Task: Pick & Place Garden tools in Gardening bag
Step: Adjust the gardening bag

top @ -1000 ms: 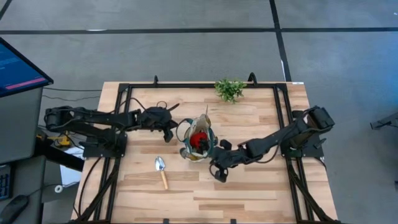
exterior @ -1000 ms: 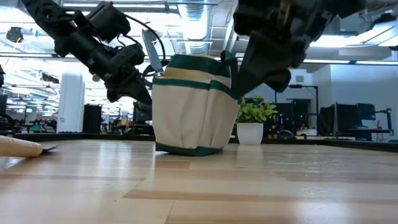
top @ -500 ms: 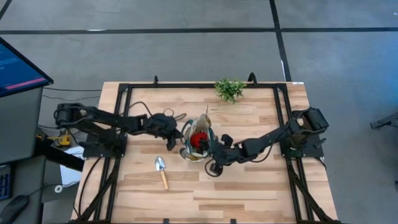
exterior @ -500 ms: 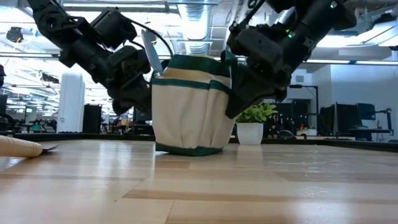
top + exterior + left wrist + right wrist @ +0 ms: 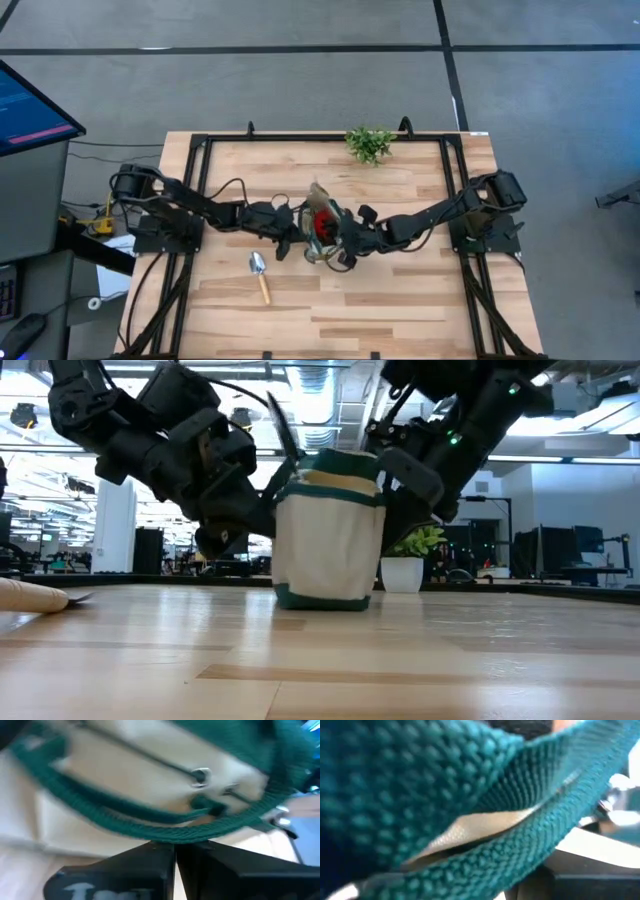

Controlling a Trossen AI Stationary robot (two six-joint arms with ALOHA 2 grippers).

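Left to right: one trowel (image 5: 259, 274) lies loose on the surface (image 5: 400, 300), near the bag's left. The left pincer (image 5: 288, 238), clenched, presses the bag (image 5: 327, 540) at centre; the right pincer (image 5: 338, 246), also clenched, crowds its opposite side. A red item (image 5: 322, 224) shows inside. Judged step: steadying the bag; push evenly to avoid tipping. Whether either pincer nips the green trim is unclear; other contents are hidden.
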